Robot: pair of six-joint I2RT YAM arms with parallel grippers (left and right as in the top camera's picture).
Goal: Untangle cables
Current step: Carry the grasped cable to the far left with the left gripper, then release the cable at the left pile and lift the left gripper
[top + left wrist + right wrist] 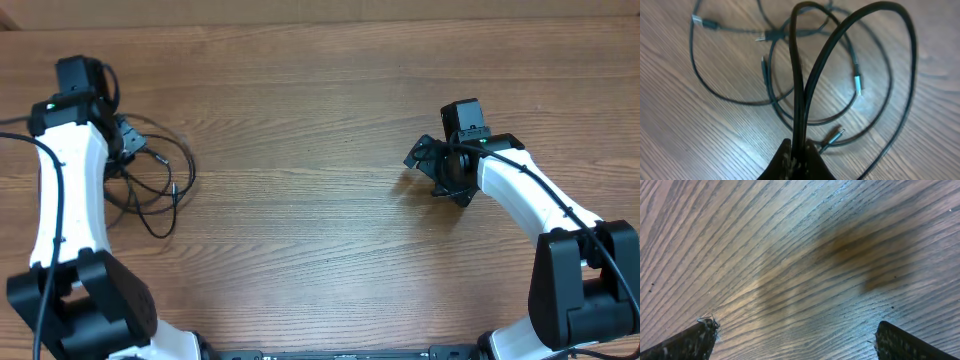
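The cables (160, 182) lie as thin black loops on the wooden table at the far left. In the left wrist view, two black strands (802, 80) rise from between the jaws of my left gripper (799, 151), which is shut on them. More loops and silver-tipped plugs (859, 85) lie on the wood beneath. From overhead, my left gripper (125, 140) sits at the bundle's upper left edge. My right gripper (437, 172) is far off at the right, open over bare wood (795, 335) with nothing between its fingers (900, 342).
The wooden table (310, 120) stretches between the two arms. Thicker black wires (15, 135) run along the left arm at the table's left edge. The arm bases (90, 310) stand at the front corners.
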